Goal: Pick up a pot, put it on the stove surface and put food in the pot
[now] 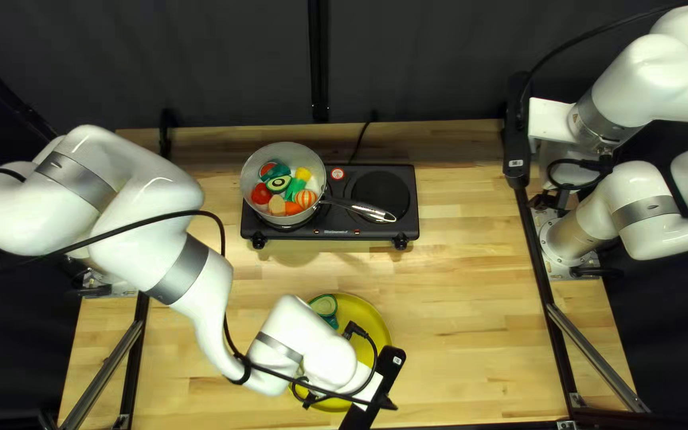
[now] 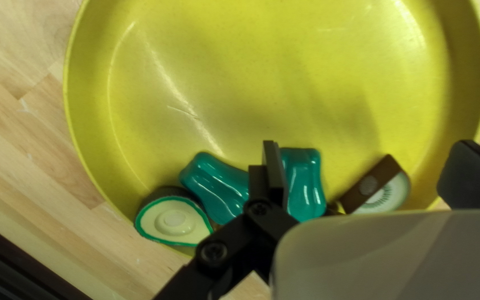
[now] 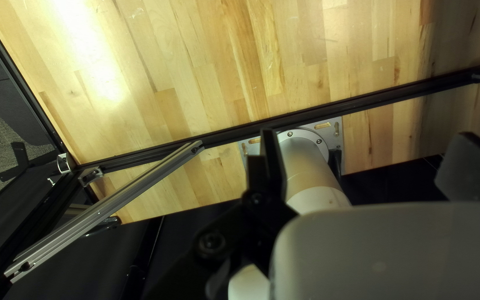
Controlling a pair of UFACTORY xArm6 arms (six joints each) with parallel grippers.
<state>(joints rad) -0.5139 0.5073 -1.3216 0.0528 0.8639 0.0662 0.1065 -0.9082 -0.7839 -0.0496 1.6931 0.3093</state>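
Pot (image 1: 280,151) sits on stove (image 1: 320,233), holding food (image 1: 277,205), handle (image 1: 368,209) across other burner's edge. Left arm (image 1: 300,338) blocks part of yellow plate (image 2: 262,66); left gripper (image 1: 388,368) spread, one finger by teal pieces (image 2: 305,189), avocado half (image 2: 168,225) near. Right gripper (image 1: 516,151) spread, near rail (image 3: 234,132).

Yel. plate (image 2: 284,83), blk stove (image 1: 406,177), wht-striped orange food pc. (image 1: 306,199)

1. Pretty sure it's a robotics lab: white robot arms (image 1: 137,179) at both sides of a wooden table (image 1: 471,318), one base bolted down through a metal plate (image 3: 331,139).
2. Metal struts (image 3: 106,208) and a dark curtain (image 1: 161,64) around it, very test-rig.
3. Kitchen bit looks staged tbh: portable stove (image 1: 324,232), shiny toy food (image 2: 173,219).
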